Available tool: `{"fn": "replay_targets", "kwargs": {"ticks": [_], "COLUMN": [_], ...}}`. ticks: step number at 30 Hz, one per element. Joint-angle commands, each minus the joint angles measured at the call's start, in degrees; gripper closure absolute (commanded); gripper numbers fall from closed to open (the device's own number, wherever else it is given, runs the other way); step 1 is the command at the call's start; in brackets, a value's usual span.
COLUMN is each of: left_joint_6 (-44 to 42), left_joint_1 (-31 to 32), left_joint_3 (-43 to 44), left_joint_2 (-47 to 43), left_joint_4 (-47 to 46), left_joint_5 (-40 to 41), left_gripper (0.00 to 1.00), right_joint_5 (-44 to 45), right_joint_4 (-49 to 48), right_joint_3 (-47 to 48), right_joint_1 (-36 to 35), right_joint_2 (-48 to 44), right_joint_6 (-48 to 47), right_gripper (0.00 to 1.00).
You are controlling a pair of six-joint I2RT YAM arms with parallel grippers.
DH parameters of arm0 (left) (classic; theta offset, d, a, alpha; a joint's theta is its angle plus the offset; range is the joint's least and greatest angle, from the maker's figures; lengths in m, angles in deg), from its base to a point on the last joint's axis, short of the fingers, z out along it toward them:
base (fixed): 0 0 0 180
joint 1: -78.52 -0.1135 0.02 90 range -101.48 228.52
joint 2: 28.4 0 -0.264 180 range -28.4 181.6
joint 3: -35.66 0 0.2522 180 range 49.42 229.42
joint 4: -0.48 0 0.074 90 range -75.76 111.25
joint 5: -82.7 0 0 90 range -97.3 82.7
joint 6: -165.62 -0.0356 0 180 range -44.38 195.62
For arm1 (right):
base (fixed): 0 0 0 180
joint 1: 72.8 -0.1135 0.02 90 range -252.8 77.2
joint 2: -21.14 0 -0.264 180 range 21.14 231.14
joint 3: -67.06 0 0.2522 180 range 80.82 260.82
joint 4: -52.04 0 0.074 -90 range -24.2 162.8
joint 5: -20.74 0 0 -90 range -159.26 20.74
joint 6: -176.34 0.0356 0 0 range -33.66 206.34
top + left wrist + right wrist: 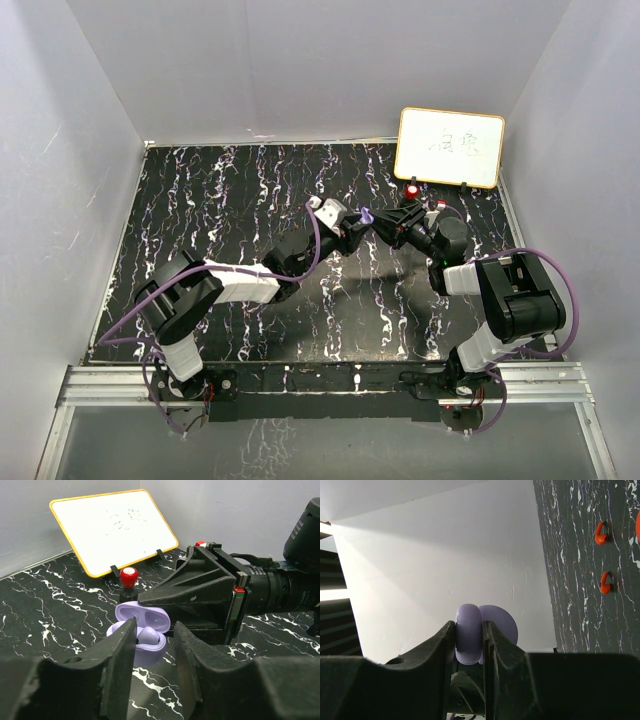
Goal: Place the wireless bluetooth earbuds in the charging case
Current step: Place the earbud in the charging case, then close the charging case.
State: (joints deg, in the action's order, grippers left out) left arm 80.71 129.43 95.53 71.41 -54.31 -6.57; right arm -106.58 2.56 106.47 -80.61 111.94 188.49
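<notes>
The pale purple charging case (145,647) stands open, lid (142,616) tipped back, with one pale purple earbud (149,635) seated in it. My right gripper (469,626) is shut on the case lid; it also shows as a black wedge in the left wrist view (200,587). My left gripper (155,630) is open and empty just in front of the case, and its left finger (117,655) almost touches the earbud. The second purple earbud is hidden. Two red earbuds (601,532) (605,583) lie on the table. From above the grippers (352,222) (393,222) meet at the case (367,215).
A small whiteboard (450,147) with a yellow rim leans on its stand at the back right, also in the left wrist view (115,525). A red round knob (414,190) (129,575) stands just in front of it. White walls enclose the black marbled table (230,200).
</notes>
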Motion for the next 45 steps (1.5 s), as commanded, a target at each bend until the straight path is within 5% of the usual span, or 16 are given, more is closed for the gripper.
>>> {"fn": "replay_targets", "kwargs": {"ticks": [1, 20, 25, 33, 45], "left_joint_6": [-0.8, 1.3, 1.8, -0.8, -15.9], "left_joint_1": [0.3, 0.5, 0.6, 0.9, 4.0], "left_joint_3": [-0.5, -6.4, -11.2, -14.5, -12.3], "left_joint_2": [-4.4, -19.4, -18.9, -12.8, 4.8], "left_joint_4": [-1.7, 13.0, 14.4, 7.9, -20.3], "left_joint_5": [0.2, 10.3, 10.8, 10.6, 16.1], "left_gripper": [0.62, 0.39, 0.24, 0.02, 0.01], "right_joint_5": [0.3, -1.3, -1.1, -0.3, 0.7], "right_joint_4": [-5.5, -13.1, -14.3, -13.8, -11.8], "right_joint_3": [0.2, 1.2, 2.4, 3.1, 3.3], "right_joint_1": [0.0, 0.0, 0.0, 0.0, 0.0], "right_joint_2": [-0.1, 7.2, 7.7, 6.5, 4.2], "right_joint_6": [0.6, -0.6, -0.3, 0.5, 0.5], "right_gripper": [1.00, 1.00, 1.00, 1.00, 1.00]}}
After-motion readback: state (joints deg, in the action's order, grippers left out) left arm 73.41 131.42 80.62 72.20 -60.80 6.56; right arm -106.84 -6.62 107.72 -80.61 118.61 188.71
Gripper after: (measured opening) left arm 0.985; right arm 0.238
